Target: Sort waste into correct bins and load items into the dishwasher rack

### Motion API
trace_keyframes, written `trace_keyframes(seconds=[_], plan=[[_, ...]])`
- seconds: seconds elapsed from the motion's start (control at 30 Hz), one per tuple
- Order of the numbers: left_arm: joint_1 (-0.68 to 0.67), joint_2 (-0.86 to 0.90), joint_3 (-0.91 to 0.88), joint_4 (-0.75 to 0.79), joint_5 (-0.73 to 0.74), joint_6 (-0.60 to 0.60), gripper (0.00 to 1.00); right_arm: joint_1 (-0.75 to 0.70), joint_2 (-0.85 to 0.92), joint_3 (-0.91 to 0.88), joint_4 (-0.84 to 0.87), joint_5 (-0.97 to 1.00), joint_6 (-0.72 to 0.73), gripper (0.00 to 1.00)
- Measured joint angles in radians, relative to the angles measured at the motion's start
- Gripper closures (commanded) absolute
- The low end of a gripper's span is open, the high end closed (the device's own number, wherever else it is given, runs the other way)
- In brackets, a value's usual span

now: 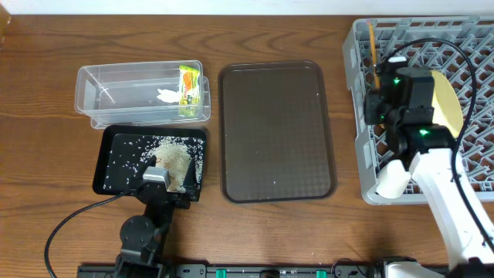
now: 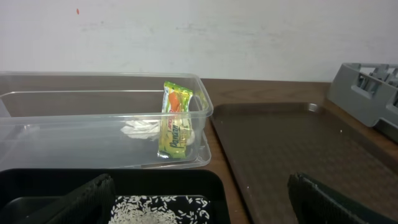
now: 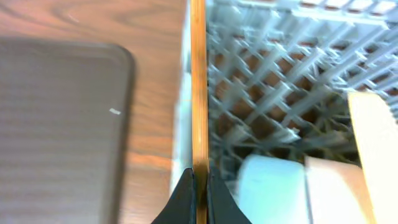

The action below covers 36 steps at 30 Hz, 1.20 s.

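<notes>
My right gripper [image 1: 378, 94] is shut on a thin wooden chopstick [image 1: 372, 42] over the left edge of the grey dishwasher rack [image 1: 363, 147]. In the right wrist view the chopstick [image 3: 198, 93] runs straight up from the closed jaws [image 3: 199, 186]. A pale yellow plate [image 1: 448, 100] and a white cup [image 1: 392, 181] sit in the rack. The clear tub [image 1: 100, 81] holds the snack wrapper [image 1: 189, 89] and the white tissue [image 1: 167, 96]. The black tray [image 1: 112, 174] holds rice scraps [image 1: 176, 158]. My left gripper [image 2: 199, 193] is open and empty, well above that tray.
A large dark brown serving tray [image 1: 276, 131] lies between the bins and the rack, with nothing on it. The rack's near wall shows at the right of the left wrist view [image 2: 367, 93]. A black cable [image 1: 65, 220] curves at the front left.
</notes>
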State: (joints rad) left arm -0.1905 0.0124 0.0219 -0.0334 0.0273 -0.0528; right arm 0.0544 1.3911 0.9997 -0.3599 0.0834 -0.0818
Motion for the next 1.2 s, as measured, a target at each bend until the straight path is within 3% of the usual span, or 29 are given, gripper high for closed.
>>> trace_keyframes(seconds=[0.13,0.17,0.23,0.27,0.43,0.53,0.57,0.63,0.87,1.2], plan=[[0.000,0.000,0.000,0.000,0.000,0.000,0.09,-0.018,0.071,0.000,0.010,0.000,-0.051,0.98],[0.000,0.000,0.000,0.000,0.000,0.000,0.09,-0.017,0.087,0.000,0.013,-0.001,-0.057,0.91],[0.000,0.000,0.000,0.000,0.000,0.000,0.09,-0.016,0.115,-0.001,0.012,-0.003,-0.063,0.59],[0.000,0.000,0.000,0.000,0.000,0.000,0.09,-0.015,0.119,-0.001,0.012,-0.003,-0.064,0.53],[0.000,0.000,0.000,0.000,0.000,0.000,0.09,0.001,0.074,-0.001,-0.005,-0.014,-0.017,0.44],[0.000,0.000,0.000,0.000,0.000,0.000,0.09,0.035,-0.064,-0.002,-0.057,-0.076,0.027,0.38],[0.000,0.000,0.000,0.000,0.000,0.000,0.09,0.051,-0.125,-0.002,-0.069,-0.102,0.039,0.31],[0.000,0.000,0.000,0.000,0.000,0.000,0.09,0.077,-0.230,-0.002,-0.099,-0.147,0.055,0.01],[0.000,0.000,0.000,0.000,0.000,0.000,0.09,0.157,-0.612,0.000,-0.254,-0.366,0.071,0.01],[0.000,0.000,0.000,0.000,0.000,0.000,0.09,0.157,-0.898,0.000,-0.396,-0.555,0.074,0.01]])
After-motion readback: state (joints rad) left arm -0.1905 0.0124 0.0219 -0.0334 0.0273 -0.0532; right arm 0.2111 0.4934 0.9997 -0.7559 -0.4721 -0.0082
